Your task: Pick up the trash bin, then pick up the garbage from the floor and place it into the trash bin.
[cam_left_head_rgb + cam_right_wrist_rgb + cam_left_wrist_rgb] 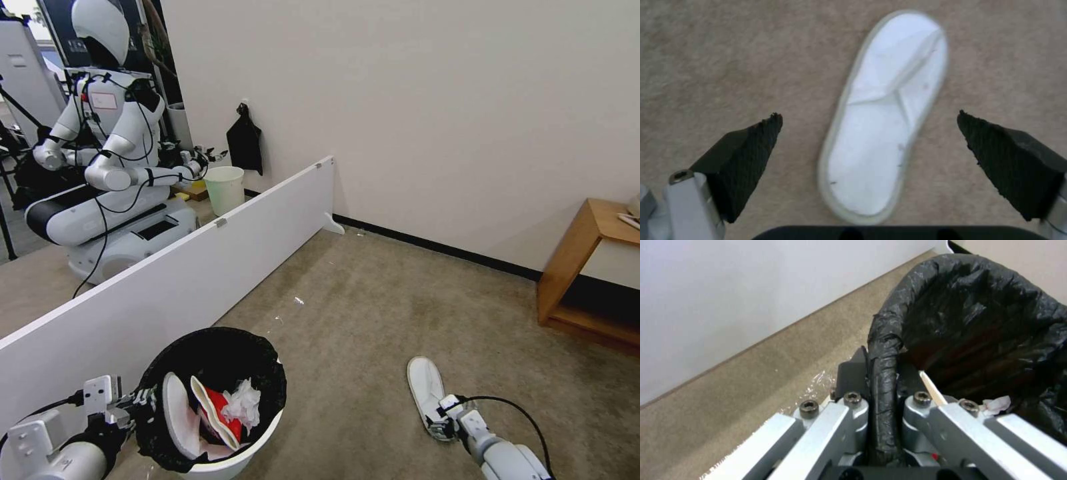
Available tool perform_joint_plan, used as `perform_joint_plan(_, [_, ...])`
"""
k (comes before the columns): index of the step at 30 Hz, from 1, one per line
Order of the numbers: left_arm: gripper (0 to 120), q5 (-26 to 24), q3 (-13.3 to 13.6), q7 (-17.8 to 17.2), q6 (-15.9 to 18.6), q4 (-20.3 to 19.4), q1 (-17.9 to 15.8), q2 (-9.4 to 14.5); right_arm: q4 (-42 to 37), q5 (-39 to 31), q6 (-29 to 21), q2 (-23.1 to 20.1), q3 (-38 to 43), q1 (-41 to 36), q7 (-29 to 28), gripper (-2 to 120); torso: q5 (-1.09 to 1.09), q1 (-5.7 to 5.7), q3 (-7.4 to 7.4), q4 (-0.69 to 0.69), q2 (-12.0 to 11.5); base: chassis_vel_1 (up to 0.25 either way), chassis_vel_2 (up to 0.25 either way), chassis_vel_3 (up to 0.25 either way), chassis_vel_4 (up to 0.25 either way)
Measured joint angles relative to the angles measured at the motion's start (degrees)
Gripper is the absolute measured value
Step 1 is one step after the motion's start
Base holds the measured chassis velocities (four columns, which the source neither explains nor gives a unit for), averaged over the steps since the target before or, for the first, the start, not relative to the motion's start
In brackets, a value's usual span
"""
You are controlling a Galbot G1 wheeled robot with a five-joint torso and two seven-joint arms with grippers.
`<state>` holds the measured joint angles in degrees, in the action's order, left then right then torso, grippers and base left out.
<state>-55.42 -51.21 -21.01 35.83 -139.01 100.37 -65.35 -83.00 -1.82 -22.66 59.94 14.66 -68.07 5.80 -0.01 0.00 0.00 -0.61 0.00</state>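
The trash bin (263,437), white with a black bag (978,323) over its rim, hangs at the lower left of the head view. My left gripper (140,400) is shut on its rim (882,380), one finger inside and one outside. Inside lie a white slipper (175,413), a crushed red-white cup (217,413) and white tissue (243,400). On the carpet at lower right lies another white slipper (425,388), flat (885,126). My right gripper (441,420) hovers open just over its near end, black pads (751,153) spread on both sides of it.
A low white partition board (200,267) runs along the left, right beside the bin. Behind it stand another robot (113,167) and a pale unlined bin (225,189). A wooden shelf (587,267) stands at the right wall. Small white scraps (298,301) dot the carpet.
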Motion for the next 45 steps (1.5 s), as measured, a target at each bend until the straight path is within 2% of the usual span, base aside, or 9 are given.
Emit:
perform_joint_plan(9, [4,0.1,0.0,-0.1,0.0,-0.1,0.1,-0.3,3.5,-0.4,-3.6,3.0,-2.9,2.8,-1.5,100,0.0,0.0,0.0,0.0,0.0,0.0,0.0,0.0,0.0])
perform_joint_plan(21, [4,0.3,0.1,-0.2,0.0,-0.4,0.4,-0.6,9.5,0.2,-4.0,4.8,-2.9,5.5,-1.5,100,0.01,0.01,0.0,-0.01,0.0,0.0,0.0,0.0,0.0])
perform_joint_plan(45, [4,0.3,0.1,-0.2,-0.1,-0.6,0.4,-0.7,15.7,0.9,-6.5,6.7,-3.9,9.2,-2.3,100,0.01,0.0,0.0,-0.01,0.0,0.0,0.0,0.0,0.0])
